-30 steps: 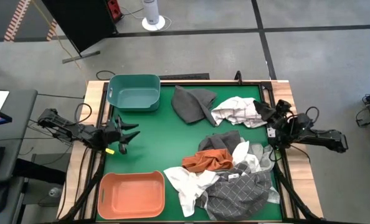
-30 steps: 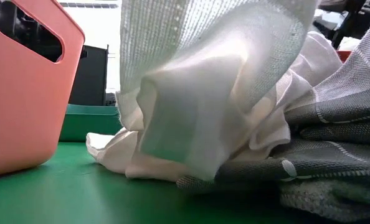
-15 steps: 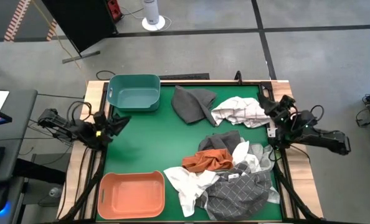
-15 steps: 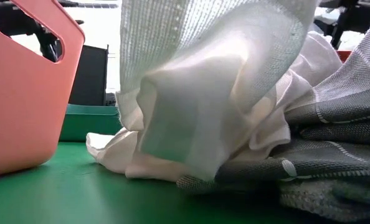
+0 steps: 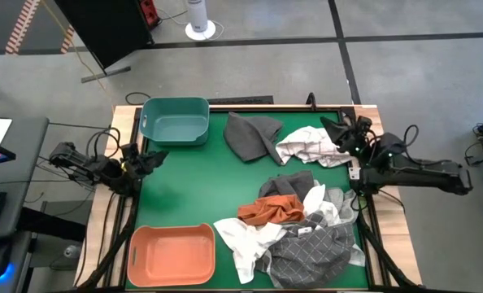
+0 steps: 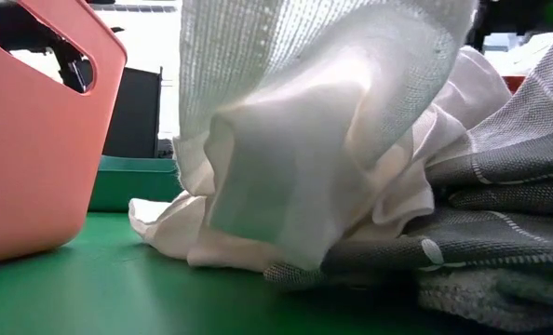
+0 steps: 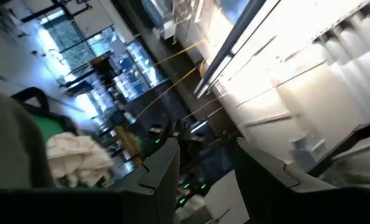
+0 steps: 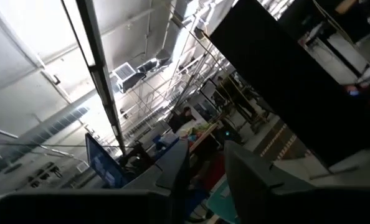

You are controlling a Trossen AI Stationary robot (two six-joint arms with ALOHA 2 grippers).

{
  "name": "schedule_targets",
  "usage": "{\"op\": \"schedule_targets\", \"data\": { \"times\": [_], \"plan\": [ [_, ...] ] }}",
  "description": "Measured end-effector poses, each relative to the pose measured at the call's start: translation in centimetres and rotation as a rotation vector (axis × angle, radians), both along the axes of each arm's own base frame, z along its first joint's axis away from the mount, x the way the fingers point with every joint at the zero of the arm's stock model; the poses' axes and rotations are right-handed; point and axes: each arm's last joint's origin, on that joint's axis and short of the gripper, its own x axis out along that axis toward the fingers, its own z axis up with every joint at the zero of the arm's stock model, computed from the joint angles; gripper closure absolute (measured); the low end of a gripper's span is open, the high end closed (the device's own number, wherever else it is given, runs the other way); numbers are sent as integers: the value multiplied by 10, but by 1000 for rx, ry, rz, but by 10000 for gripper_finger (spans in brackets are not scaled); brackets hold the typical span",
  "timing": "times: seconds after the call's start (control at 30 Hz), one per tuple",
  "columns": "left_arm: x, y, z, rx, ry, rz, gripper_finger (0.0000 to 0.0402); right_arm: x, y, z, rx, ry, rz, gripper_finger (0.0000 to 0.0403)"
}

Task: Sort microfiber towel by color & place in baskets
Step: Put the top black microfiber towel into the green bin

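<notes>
Towels lie loose on the green table: a dark grey one [image 5: 252,135] and a white checked one [image 5: 311,146] at the far side. Nearer are a rust orange one [image 5: 271,211], a white one [image 5: 241,240] and a grey one with grid lines [image 5: 311,248], heaped together. The teal basket [image 5: 175,120] stands at the far left, the salmon basket [image 5: 172,254] at the near left. My left gripper [image 5: 154,156] hangs open at the left edge, tipped upward. My right gripper [image 5: 332,128] is open above the right edge, beside the checked towel. Nothing is between either gripper's fingers [image 7: 166,168] [image 8: 175,162].
In the low view the white towel [image 6: 304,140] and the grid-lined grey towel [image 6: 500,205] fill the foreground, with the salmon basket's wall [image 6: 34,140] at the left. Bare green cloth [image 5: 193,183] lies between the two baskets and the heap.
My left gripper has risen from pointing down over the table, rolled about and tipped upward while drawing back to the left edge. My right gripper has lifted and gone toward the far edge, still beside the checked towel. No towel has moved.
</notes>
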Motion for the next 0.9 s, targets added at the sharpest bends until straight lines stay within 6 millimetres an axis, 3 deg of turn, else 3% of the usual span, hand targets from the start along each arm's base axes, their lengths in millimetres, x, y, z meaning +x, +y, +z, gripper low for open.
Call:
{"op": "schedule_targets", "data": {
  "times": [0.37,0.57,0.73,0.9],
  "plan": [
    [-32,13,96,323,231,65,260,11,-2,2,77,-47,36,275],
    [-45,19,132,411,382,122,260,14,-2,0,188,-107,79,275],
    [-33,15,153,581,498,197,260,14,-5,0,209,-127,75,275],
    [-7,7,167,546,568,316,260,15,-2,4,143,-81,154,275]
  ]
}}
